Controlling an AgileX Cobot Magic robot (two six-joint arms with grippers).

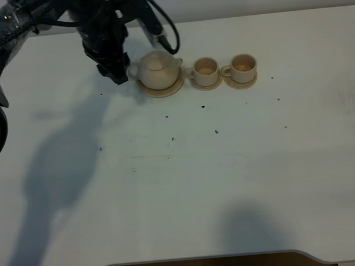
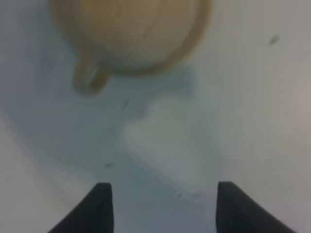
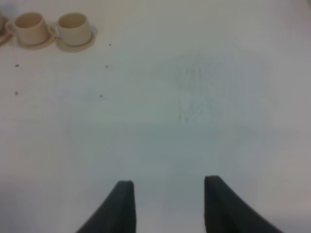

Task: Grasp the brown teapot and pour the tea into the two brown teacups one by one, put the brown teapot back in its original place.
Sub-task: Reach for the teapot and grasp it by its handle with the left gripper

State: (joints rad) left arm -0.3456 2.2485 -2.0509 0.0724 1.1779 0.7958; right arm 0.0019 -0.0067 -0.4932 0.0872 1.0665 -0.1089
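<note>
The brown teapot (image 1: 157, 69) stands on its wide tan saucer (image 1: 161, 90) at the back of the white table. Its loop handle (image 1: 133, 71) points left. My left gripper (image 1: 115, 72) hovers just left of the handle, open and empty. In the left wrist view the teapot (image 2: 131, 34) and its handle (image 2: 89, 80) are blurred, beyond the open fingertips (image 2: 99, 204). The two brown teacups (image 1: 205, 69) (image 1: 242, 67) stand on small saucers right of the teapot. They also show in the right wrist view (image 3: 31, 26) (image 3: 74, 26). My right gripper (image 3: 165, 204) is open and empty over bare table, out of the exterior view.
The white table (image 1: 185, 180) carries a few small dark specks (image 1: 203, 106). Its front edge (image 1: 201, 260) runs along the bottom. The left arm's dark body and cables (image 1: 102, 24) stand over the back left.
</note>
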